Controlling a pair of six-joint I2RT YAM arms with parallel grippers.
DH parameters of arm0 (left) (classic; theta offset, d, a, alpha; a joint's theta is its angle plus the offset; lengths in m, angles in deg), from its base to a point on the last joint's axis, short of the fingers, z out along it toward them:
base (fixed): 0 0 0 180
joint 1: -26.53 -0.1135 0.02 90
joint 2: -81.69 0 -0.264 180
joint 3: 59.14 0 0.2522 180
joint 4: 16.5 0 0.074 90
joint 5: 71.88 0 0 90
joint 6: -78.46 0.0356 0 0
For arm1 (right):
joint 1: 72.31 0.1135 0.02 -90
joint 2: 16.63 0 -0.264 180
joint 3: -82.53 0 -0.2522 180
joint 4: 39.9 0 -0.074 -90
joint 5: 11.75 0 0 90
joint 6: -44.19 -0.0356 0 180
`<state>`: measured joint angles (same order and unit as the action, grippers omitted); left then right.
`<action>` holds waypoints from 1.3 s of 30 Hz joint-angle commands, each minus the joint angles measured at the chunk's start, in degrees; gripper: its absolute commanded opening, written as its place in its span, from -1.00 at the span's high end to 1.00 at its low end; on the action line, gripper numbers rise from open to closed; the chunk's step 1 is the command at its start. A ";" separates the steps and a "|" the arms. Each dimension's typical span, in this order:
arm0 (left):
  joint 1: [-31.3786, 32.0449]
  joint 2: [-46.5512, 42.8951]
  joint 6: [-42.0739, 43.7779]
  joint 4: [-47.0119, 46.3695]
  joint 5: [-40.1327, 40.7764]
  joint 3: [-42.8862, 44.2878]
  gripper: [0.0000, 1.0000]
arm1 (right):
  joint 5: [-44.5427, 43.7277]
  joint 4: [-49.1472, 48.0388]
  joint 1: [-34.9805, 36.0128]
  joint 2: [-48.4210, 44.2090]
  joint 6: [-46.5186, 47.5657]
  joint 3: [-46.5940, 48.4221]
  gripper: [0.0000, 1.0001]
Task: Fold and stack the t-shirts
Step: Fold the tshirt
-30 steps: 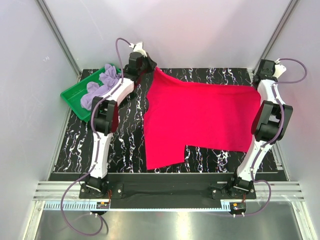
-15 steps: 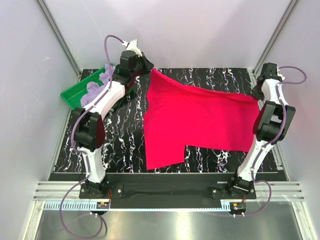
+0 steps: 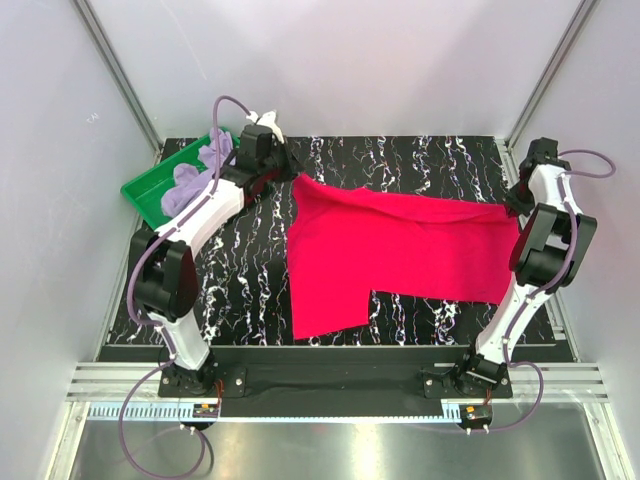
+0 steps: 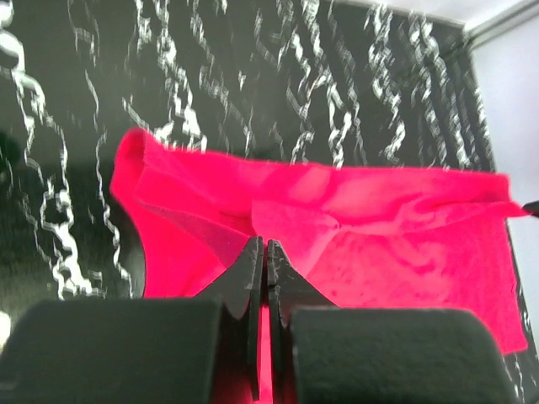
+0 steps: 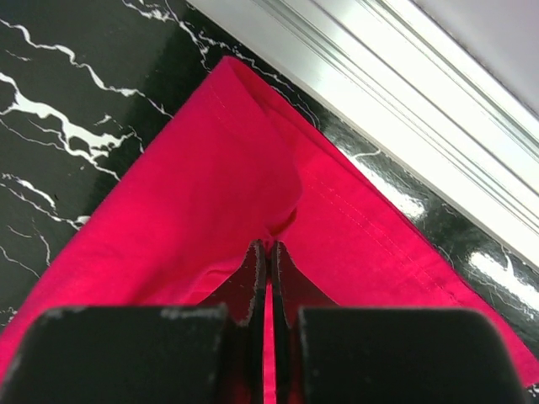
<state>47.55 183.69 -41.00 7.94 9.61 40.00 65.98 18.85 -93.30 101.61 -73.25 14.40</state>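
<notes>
The crimson t-shirt (image 3: 390,250) lies across the middle of the black marbled table, its far edge lifted. My left gripper (image 3: 292,178) is shut on the shirt's far left corner; cloth (image 4: 354,227) shows pinched between its fingers in the left wrist view. My right gripper (image 3: 512,203) is shut on the far right corner, where the shirt (image 5: 210,194) bunches at the fingertips. The lavender t-shirt (image 3: 190,180) lies crumpled in the green tray (image 3: 145,195) at the far left.
The table's right edge has a silver rail (image 5: 379,109) close beside my right gripper. White enclosure walls stand on three sides. The arm bases sit on a black bar (image 3: 340,365) at the near edge.
Both grippers have drawn the shirt's far edge toward the near side, holding it lifted. The left arm has moved up a little and nearer; the shirt now looks shorter front to back.
</notes>
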 commanded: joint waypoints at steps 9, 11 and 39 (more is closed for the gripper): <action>2.45 -9.44 -4.38 2.24 4.64 -9.97 1.00 | -1.70 1.15 -1.51 -7.14 -0.33 -3.36 1.00; 2.63 -10.76 -5.43 3.29 7.19 -11.11 1.00 | -1.79 0.89 -1.59 -7.32 0.19 -3.97 1.00; 3.16 -12.44 -0.80 5.93 10.97 -14.47 -0.51 | -2.34 -0.51 -1.59 -8.45 4.06 -4.77 -0.07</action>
<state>50.87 173.26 -46.98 16.50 18.30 22.14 62.81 20.23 -94.72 97.21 -71.22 6.97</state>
